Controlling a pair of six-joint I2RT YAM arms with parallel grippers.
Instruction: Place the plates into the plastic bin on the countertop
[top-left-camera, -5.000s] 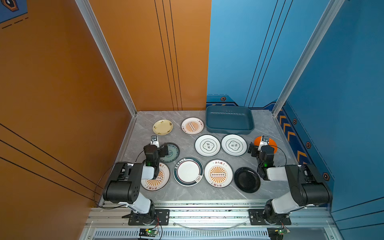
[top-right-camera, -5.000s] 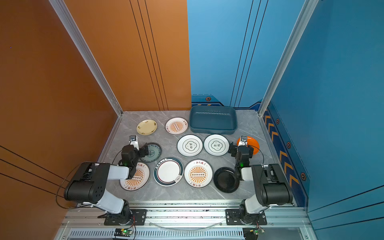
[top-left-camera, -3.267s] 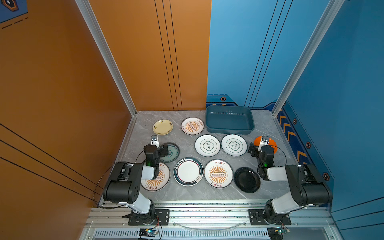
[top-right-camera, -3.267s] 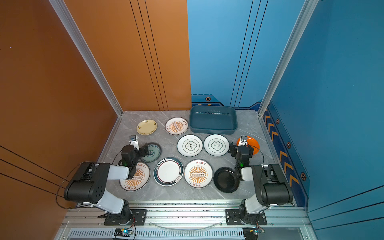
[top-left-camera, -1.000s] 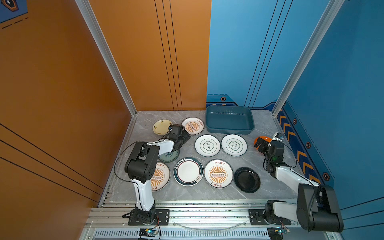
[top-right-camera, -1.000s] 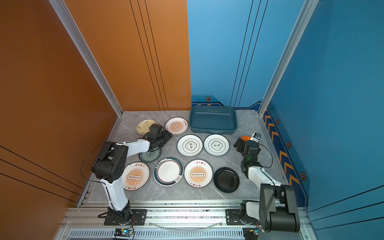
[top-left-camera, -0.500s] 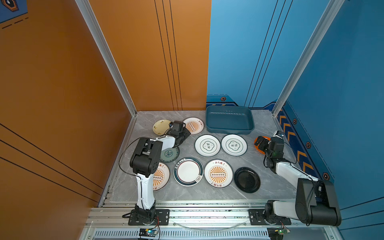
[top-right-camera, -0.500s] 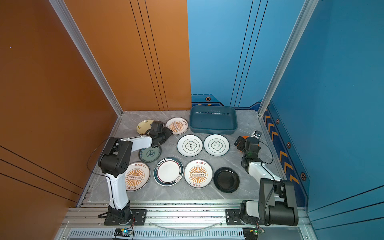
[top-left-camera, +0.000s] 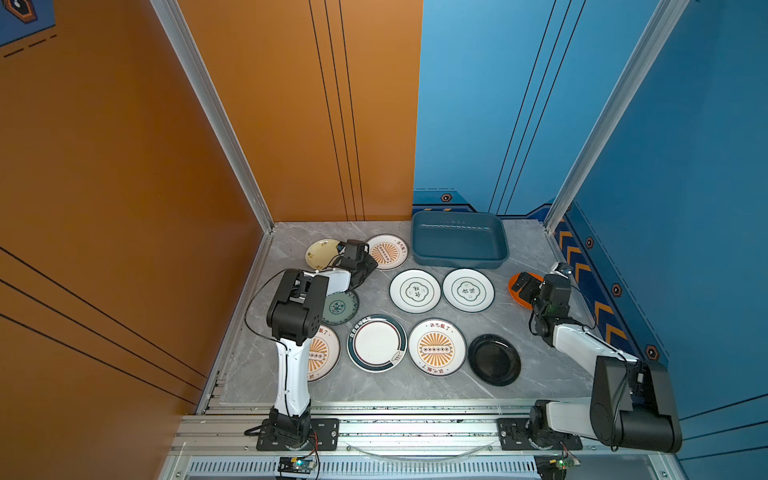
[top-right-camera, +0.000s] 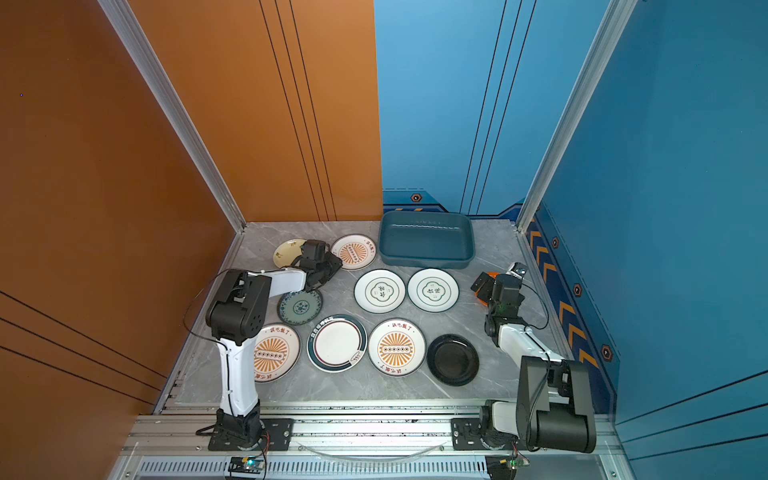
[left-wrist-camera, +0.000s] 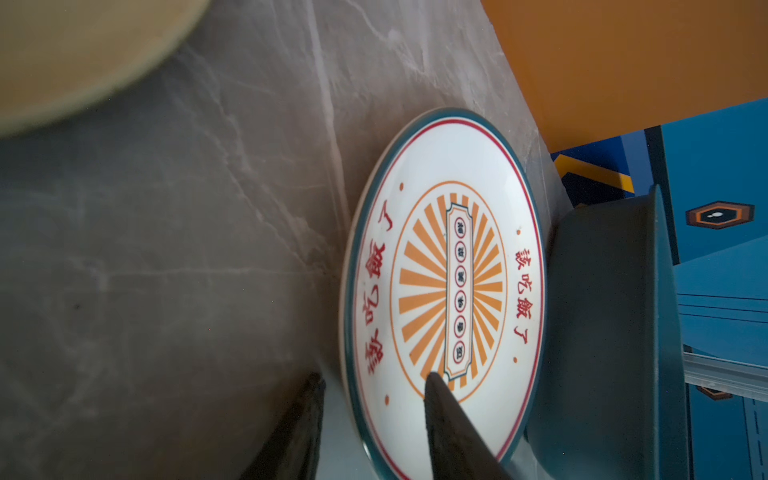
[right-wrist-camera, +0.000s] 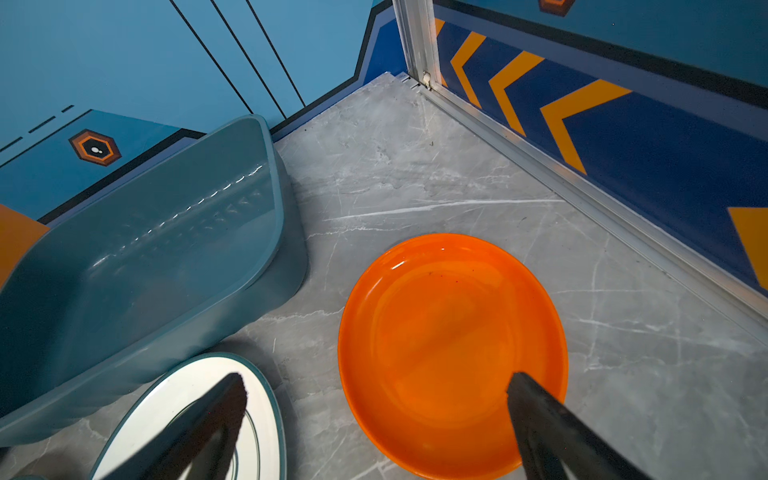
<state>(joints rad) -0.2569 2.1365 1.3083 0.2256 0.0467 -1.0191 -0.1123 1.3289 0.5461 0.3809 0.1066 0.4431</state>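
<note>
Several plates lie flat on the grey countertop (top-left-camera: 528, 249). The dark teal plastic bin (top-left-camera: 459, 259) (top-right-camera: 426, 259) stands at the back with nothing in it. My left gripper (left-wrist-camera: 374, 376) (top-left-camera: 365, 266) is open, with a gap still showing. It straddles the near rim of the back sunburst plate (left-wrist-camera: 453, 282) (top-left-camera: 388, 251), one finger over the plate and one on the counter side. That plate lies right beside the bin (left-wrist-camera: 602, 332). My right gripper (right-wrist-camera: 376, 376) (top-left-camera: 524, 286) is wide open above the near edge of the orange plate (right-wrist-camera: 449, 332) (top-left-camera: 512, 291).
The yellow plate (top-left-camera: 322, 251) lies just left of my left gripper. Two ring-emblem plates (top-left-camera: 414, 291) (top-left-camera: 468, 289) sit in front of the bin. Nearer the front are the teal patterned plate (top-left-camera: 340, 307), two sunburst plates (top-left-camera: 326, 353) (top-left-camera: 436, 347), a teal-rimmed plate (top-left-camera: 376, 343) and a black plate (top-left-camera: 494, 359). The right wall rail (right-wrist-camera: 582, 191) runs close to the orange plate.
The left gripper has slid back to the sunburst plate's rim and its jaws have narrowed. The right gripper has edged over the orange plate, still wide open.
</note>
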